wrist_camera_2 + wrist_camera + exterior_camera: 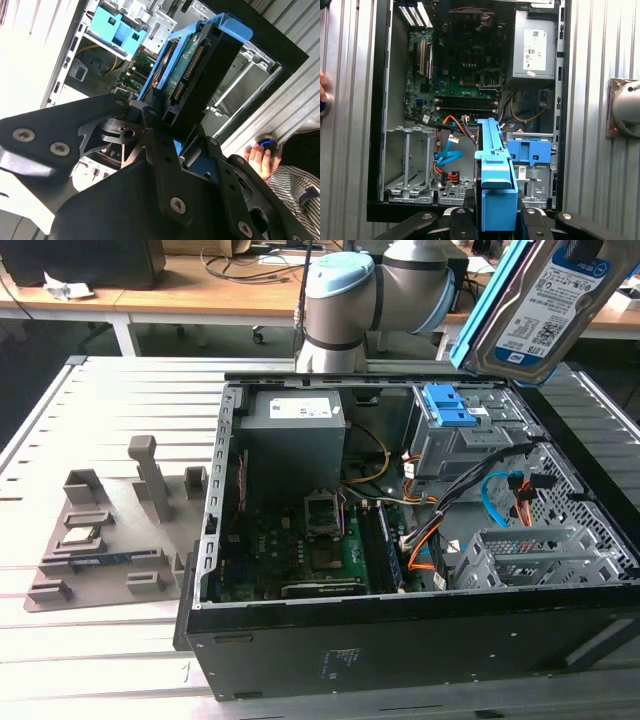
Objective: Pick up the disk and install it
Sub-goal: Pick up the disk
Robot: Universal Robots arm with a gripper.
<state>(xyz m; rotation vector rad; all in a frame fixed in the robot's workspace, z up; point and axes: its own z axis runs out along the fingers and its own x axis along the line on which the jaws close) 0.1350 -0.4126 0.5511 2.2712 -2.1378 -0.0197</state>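
In the exterior view, the disk point(548, 302) hangs tilted in the air, above the far edge of the open computer case point(400, 645) at the exterior view's right, near the blue latch piece point(447, 405). In the second wrist view, the gripper point(172, 125) is clamped on one end of the disk. A person's hand point(259, 159) rests beside the case. In the first wrist view, the disk stands edge-on over the case interior, and the gripper seems pressed against its sides.
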